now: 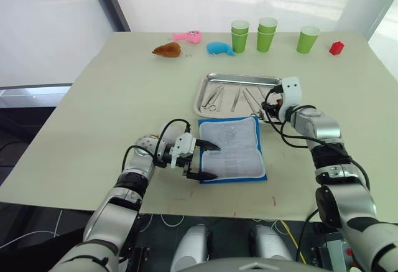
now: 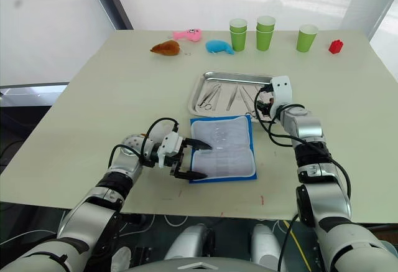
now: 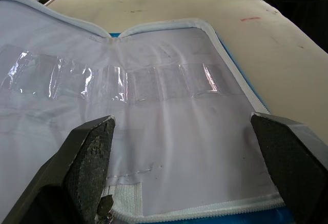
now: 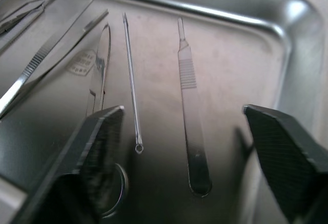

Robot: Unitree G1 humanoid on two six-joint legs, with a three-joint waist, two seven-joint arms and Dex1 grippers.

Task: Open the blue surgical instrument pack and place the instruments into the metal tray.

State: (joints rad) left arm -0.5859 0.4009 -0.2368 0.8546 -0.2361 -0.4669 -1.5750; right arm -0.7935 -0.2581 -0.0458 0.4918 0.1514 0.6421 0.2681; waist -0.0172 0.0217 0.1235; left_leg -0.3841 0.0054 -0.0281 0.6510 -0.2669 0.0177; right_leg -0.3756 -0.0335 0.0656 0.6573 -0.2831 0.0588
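Observation:
The blue surgical instrument pack [image 1: 233,149] lies unfolded flat on the table in front of the metal tray [image 1: 239,76], its pale lining [image 3: 164,131] and clear pockets facing up and empty. My left gripper [image 1: 213,160] is open at the pack's left edge, its fingers spread just above the lining. Several silver instruments [image 1: 214,96] lie side by side in the tray. My right gripper [image 1: 270,106] hovers open over the tray's right end, above a flat handled tool [image 4: 189,106] and a thin probe [image 4: 132,80], holding nothing.
Along the far side of the table stand two stacks of green cups [image 1: 267,34] and a single green cup, with a small red object [image 1: 336,48] at the far right. A blue plush [image 1: 219,48], a pink toy [image 1: 188,36] and a brown toy [image 1: 166,50] lie behind the tray.

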